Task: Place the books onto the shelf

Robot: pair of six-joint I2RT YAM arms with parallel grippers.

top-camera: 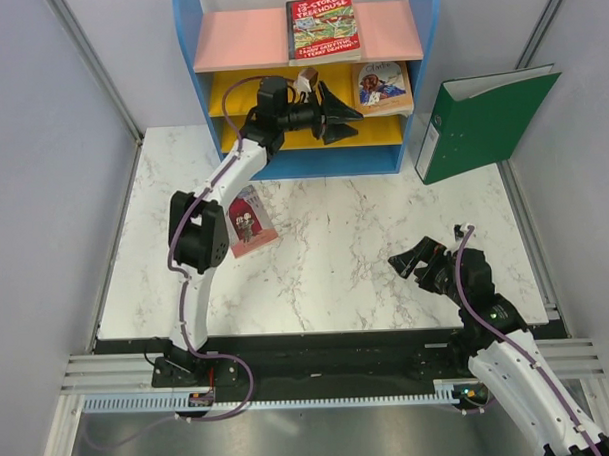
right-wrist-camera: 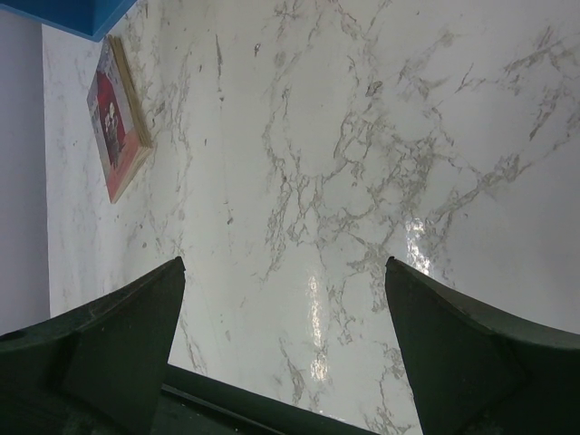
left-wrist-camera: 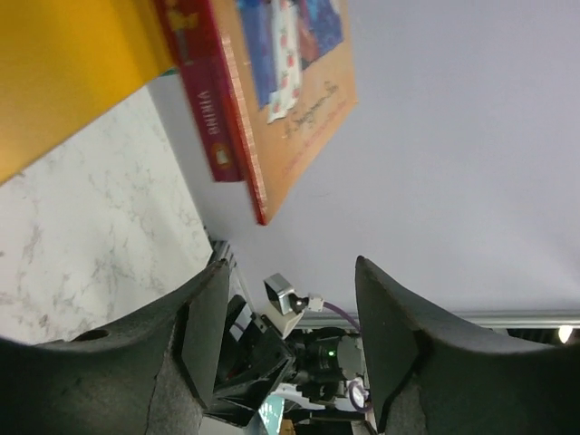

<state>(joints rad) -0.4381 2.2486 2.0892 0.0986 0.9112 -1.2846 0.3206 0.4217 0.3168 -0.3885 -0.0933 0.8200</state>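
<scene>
Orange book [top-camera: 383, 87] juts past yellow shelf board [left-wrist-camera: 54, 72] | left jaws apart beside it | right jaws apart over table [top-camera: 325, 237]

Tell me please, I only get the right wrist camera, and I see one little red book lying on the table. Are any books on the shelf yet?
Observer: Yes. The Storey Treehouse book lies flat on the pink top board of the shelf.
Operator: Only that one?
Observer: No, an orange illustrated book lies on the yellow board just below, at its right end.
Operator: Is an arm carrying another one?
Observer: No. The left gripper is up by the yellow boards, jaws open, with nothing between them.
</scene>
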